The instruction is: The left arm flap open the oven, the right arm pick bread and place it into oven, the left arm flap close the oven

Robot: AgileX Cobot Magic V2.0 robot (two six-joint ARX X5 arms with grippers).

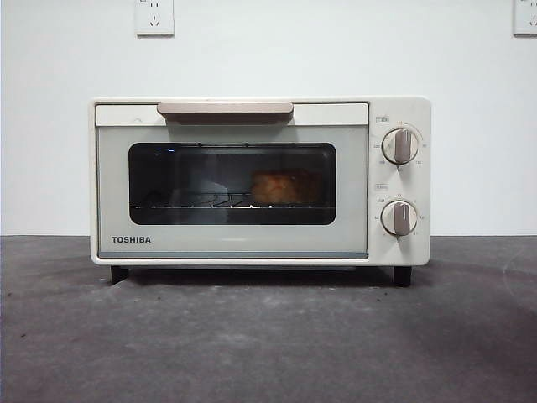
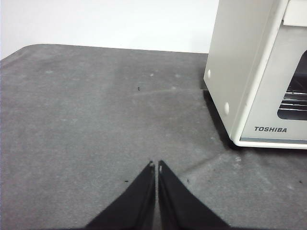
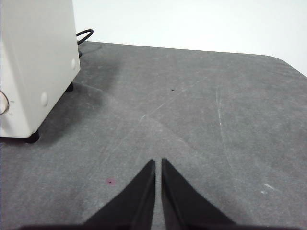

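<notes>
Nearest us: left gripper [image 2: 156, 166] and right gripper [image 3: 158, 163], each with jaws pressed together on nothing, each above bare grey table [image 1: 268, 344] to one side of the oven. Between them and the oven [image 1: 260, 180] we find open tabletop. Oven: door shut, handle [image 1: 225, 110] up. Bread [image 1: 275, 187] on the wire rack behind the glass, right of centre. Beyond: black cord [image 3: 84, 34], white wall with two sockets [image 1: 154, 17].

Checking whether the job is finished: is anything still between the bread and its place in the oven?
Nothing visible. The bread already sits on the wire rack inside the oven, behind the shut door. Both pincers, left and right, are shut over bare table, off to the oven's sides.
</notes>
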